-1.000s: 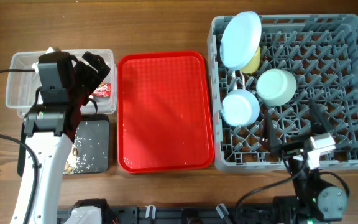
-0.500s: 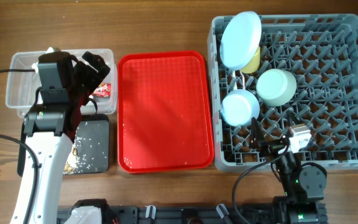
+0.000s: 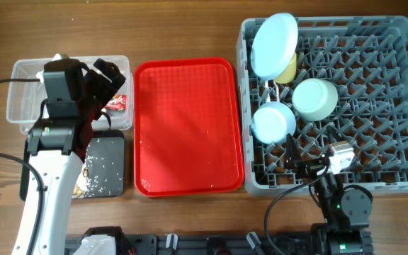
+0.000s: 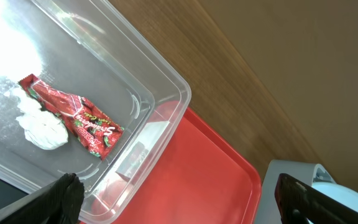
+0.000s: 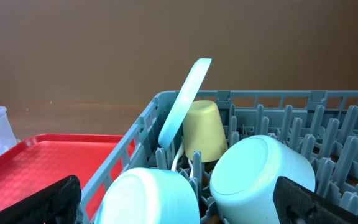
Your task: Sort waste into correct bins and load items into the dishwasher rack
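The rack (image 3: 392, 85) sits at the right end of the table (image 3: 190, 28), and the dishes are bunched in its back-left corner. The plate (image 3: 273, 44) stands on edge, tilted. The yellow cup (image 3: 289, 69) is tucked just to the right of it, mouth down. The mint bowl (image 3: 315, 98) and the small blue bowl (image 3: 273, 122) lie side by side, both upside down.

The right gripper (image 3: 296, 157) hangs low over the rack's front edge, facing those bowls, with its jaws wide apart and nothing in them.

A red tray (image 3: 186, 127) lies between the rack and the bins. Inside the clear tub (image 4: 160, 81) the wrapper (image 4: 73, 117) rests against the tissue (image 4: 41, 124). Just in front of the tub, the black tray (image 3: 112, 145) holds white crumbs (image 3: 99, 170).

The left gripper (image 3: 110, 83) hovers over the tub's right end, jaws spread, holding nothing.
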Robot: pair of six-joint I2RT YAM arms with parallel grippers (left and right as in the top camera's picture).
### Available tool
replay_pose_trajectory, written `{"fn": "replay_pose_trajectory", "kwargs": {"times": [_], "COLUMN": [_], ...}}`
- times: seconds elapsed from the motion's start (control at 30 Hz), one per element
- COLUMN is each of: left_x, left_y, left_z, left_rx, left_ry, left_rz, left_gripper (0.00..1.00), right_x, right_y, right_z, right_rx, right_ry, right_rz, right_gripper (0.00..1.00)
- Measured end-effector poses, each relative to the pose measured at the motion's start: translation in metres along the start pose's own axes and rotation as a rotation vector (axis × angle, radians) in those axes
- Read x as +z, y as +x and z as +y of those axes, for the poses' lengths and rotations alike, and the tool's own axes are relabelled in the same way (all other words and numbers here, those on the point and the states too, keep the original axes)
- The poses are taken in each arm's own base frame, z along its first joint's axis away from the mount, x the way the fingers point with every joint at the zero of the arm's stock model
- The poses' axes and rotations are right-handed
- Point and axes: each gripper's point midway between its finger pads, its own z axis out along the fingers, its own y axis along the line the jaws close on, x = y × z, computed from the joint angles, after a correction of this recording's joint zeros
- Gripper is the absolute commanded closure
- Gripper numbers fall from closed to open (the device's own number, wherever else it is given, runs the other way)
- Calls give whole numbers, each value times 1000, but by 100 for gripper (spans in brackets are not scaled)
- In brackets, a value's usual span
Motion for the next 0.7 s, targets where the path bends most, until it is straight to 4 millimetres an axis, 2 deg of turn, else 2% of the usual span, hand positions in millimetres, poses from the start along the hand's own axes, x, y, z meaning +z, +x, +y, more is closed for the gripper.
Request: {"fn": "replay_pose_trajectory", "kwargs": {"times": [0.3, 0.43, 0.57, 0.67, 0.7], "left_x": [0, -2, -22, -47, -54], "left_y": [2, 19, 44, 57, 66], "left_z": [2, 19, 46, 59, 69], "left_rx": [0, 0, -2, -1, -1], "left_ry": [-7, -79, -167, -126, -111], "left_rz": [7, 76, 160, 120, 106], "left_gripper": [0, 0, 0, 0, 0], "right_x": [0, 0, 0, 0, 0], "right_y": [0, 0, 0, -1, -1], "right_z": [0, 0, 0, 0, 0], "right_rx": [0, 0, -1, -1, -1], "right_ry": [0, 0, 0, 0, 0], "right_rz": [0, 0, -1, -3, -5], "right_gripper": [0, 0, 0, 0, 0]}}
